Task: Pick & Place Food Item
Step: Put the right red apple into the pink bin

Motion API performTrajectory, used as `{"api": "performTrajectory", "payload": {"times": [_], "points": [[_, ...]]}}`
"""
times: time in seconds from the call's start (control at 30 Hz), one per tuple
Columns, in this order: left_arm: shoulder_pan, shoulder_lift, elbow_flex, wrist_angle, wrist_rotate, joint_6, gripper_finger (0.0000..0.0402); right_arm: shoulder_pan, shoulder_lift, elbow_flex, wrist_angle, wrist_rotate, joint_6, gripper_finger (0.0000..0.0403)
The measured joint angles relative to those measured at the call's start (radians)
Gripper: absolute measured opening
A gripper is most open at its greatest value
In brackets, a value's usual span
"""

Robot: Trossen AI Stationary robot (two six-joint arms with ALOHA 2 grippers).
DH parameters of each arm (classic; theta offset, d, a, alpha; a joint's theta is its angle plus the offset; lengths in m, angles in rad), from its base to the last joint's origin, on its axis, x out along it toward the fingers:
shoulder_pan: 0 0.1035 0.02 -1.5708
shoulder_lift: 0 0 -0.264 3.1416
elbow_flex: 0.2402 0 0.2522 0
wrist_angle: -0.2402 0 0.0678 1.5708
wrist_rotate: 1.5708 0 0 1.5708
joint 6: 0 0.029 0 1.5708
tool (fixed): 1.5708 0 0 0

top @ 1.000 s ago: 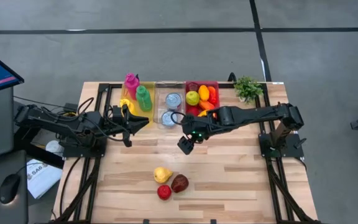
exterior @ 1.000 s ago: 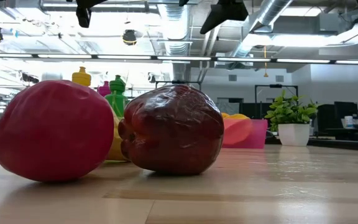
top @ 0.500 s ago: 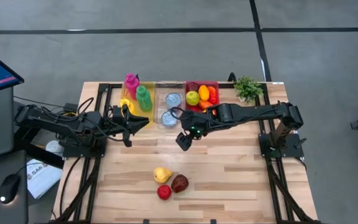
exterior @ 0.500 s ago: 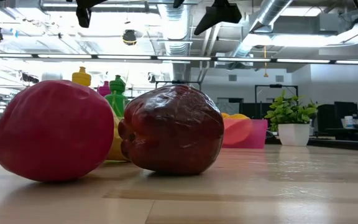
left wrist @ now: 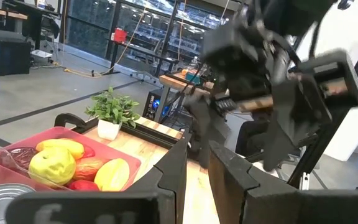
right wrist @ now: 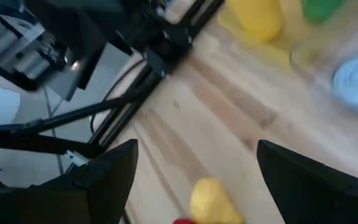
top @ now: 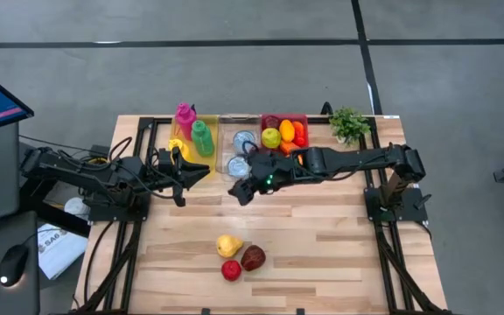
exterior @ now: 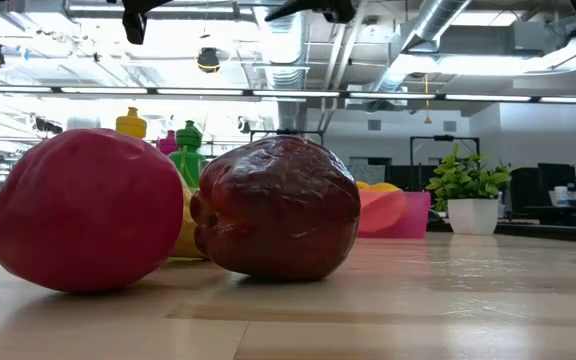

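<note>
Right tool (right wrist: pixel 194 180) fingers spread wide, nothing between them. Yellow pear (right wrist: pixel 212 199) on the wood surface (right wrist: pixel 229 130) below; yellow bottle (right wrist: pixel 258 17) farther off.

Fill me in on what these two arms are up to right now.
The right gripper hangs open and empty above the middle of the table, in front of the clear bin of cans. The left gripper waits shut near the yellow bin of bottles. A yellow pear, a dark red apple and a red fruit lie loose together at the table's front, none picked up yet.
</note>
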State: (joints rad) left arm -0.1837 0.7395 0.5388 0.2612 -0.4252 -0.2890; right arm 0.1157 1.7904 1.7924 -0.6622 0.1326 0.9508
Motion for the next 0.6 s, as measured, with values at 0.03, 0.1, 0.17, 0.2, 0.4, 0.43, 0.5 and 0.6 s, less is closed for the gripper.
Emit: {"api": "performTrajectory", "payload": {"times": [0.03,0.1,0.17,0.2,0.4,0.43,0.5,0.6], "points": [[0.0,0.0,0.0,0.0,0.0,0.0,0.0053,0.008,0.001,-0.001,-0.01,-0.001,0.024,0.0322],[0.0,0.0,0.0,0.0,0.0,0.0,0.0053,0.026,0.005,-0.008,-0.007,0.0,0.074,0.0322],[0.0,0.0,0.0,0.0,0.0,0.0,0.0053,0.046,0.015,-0.014,-0.018,0.0,0.148,0.0322],[0.0,0.0,0.0,0.0,0.0,0.0,0.0053,0.057,0.019,-0.019,-0.046,0.001,0.192,0.0322],[0.0,0.0,0.0,0.0,0.0,0.0,0.0053,0.142,0.06,-0.018,-0.102,-0.001,0.42,0.0322],[0.0,0.0,0.0,0.0,0.0,0.0,0.0053,0.155,0.073,-0.016,-0.091,0.0,0.455,0.0322],[0.0,0.0,0.0,0.0,0.0,0.0,0.0053,0.184,0.083,-0.019,-0.131,-0.001,0.528,0.0322],[0.0,0.0,0.0,-0.004,0.0,0.0,0.0053,0.219,0.119,-0.014,-0.134,0.0,0.647,0.0322]]}}
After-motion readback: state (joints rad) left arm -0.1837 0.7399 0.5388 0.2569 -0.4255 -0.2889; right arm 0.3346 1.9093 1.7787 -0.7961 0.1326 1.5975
